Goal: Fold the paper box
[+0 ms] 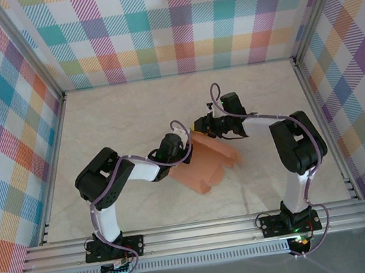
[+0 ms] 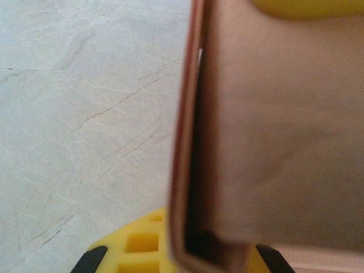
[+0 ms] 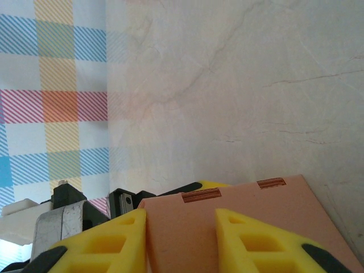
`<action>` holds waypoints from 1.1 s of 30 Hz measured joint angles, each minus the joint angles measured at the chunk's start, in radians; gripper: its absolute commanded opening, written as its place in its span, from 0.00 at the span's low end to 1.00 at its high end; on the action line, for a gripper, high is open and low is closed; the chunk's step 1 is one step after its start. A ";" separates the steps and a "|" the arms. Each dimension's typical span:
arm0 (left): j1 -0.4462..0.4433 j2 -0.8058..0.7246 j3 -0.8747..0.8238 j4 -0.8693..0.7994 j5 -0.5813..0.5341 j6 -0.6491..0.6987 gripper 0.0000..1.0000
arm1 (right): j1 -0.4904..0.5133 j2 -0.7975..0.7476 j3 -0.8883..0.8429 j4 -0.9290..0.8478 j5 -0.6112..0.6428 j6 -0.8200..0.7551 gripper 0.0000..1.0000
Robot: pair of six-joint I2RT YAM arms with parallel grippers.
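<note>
The paper box (image 1: 206, 165) is a salmon-orange cardboard piece, partly folded, held up off the middle of the table. My left gripper (image 1: 186, 152) grips its left edge. In the left wrist view the yellow fingers (image 2: 139, 247) are pressed together on a folded double layer of the paper box (image 2: 273, 131). My right gripper (image 1: 201, 131) is at the box's far edge. In the right wrist view its yellow fingers (image 3: 114, 242) stand apart over a flat panel of the paper box (image 3: 182, 233) with two slots along its top edge. The right gripper (image 3: 181, 217) has its left finger against the panel's left edge.
The pale marble-patterned table (image 1: 133, 116) is walled on three sides by plaid panels (image 1: 174, 23). An aluminium rail (image 1: 202, 231) with both arm bases runs along the near edge. The tip of the left gripper's finger (image 3: 207, 184) shows just behind the panel.
</note>
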 measured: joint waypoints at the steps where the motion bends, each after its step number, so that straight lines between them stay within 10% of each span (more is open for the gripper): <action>1: 0.000 0.000 0.003 -0.005 -0.002 -0.002 0.00 | 0.003 -0.006 -0.014 0.021 0.012 0.013 0.33; 14: -0.001 0.002 0.020 -0.036 -0.024 -0.040 0.00 | 0.070 -0.076 -0.160 0.253 0.236 0.349 0.40; 21: -0.001 0.002 0.021 -0.037 -0.026 -0.030 0.19 | 0.075 -0.105 -0.138 0.142 0.272 0.312 0.41; 33: -0.001 -0.010 0.008 -0.032 -0.040 -0.030 0.21 | 0.056 -0.104 -0.098 0.040 0.195 0.189 0.47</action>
